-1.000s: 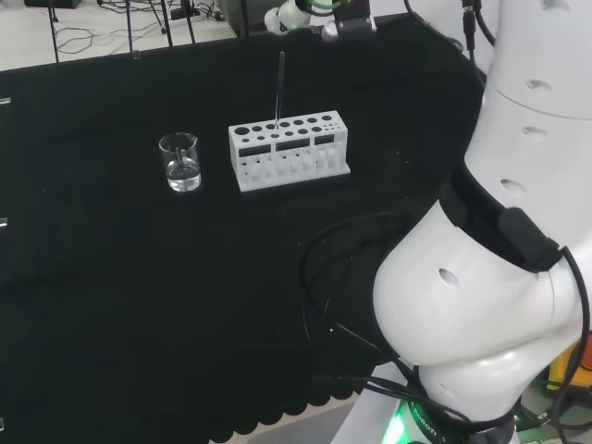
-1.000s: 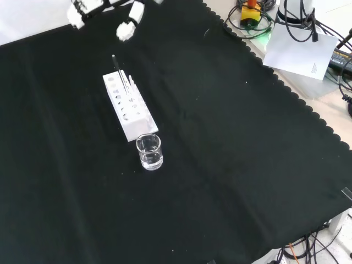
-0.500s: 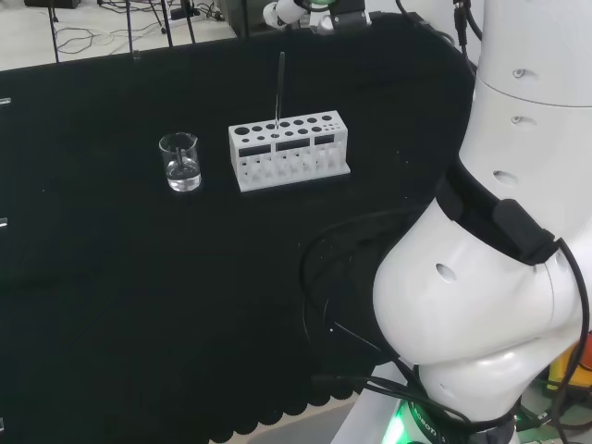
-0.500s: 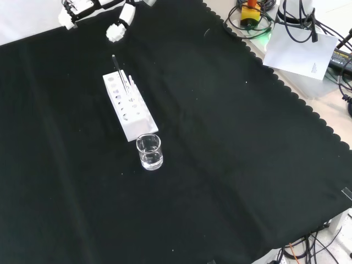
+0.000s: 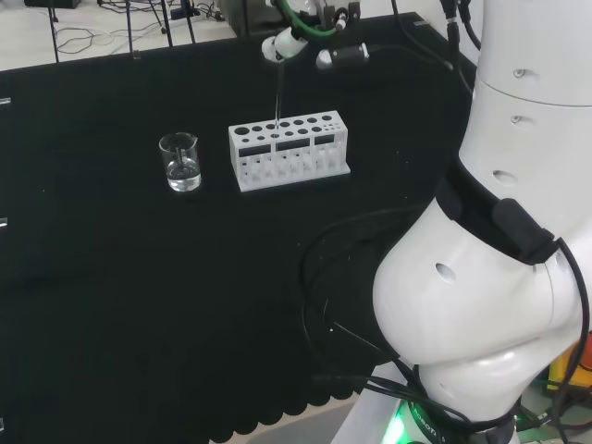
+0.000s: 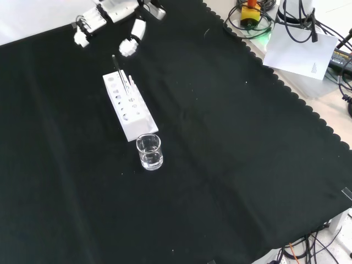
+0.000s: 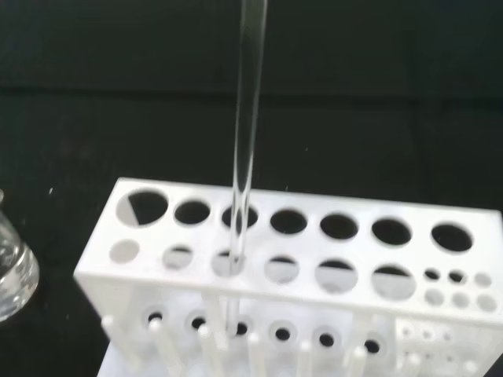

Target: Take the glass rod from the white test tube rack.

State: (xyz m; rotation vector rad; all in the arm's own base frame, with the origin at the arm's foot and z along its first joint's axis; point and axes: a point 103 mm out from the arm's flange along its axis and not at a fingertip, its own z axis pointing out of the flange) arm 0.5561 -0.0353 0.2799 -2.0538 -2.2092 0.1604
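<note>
The arm has big rounded glossy white links (image 5: 481, 277) with small round holes. A black band (image 5: 499, 227) goes around one joint. Thin black cables (image 5: 338, 296) hang at about 9 o'clock of the lowest link, above a green light (image 5: 400, 427). The black and white hand (image 6: 113, 14) has white fingertips (image 6: 127, 48) and a green cable (image 5: 301, 23).

glass rod (image 5: 277, 97) upright in the rack (image 5: 289, 150), beaker (image 5: 180, 163) just left of it in the head view
</note>
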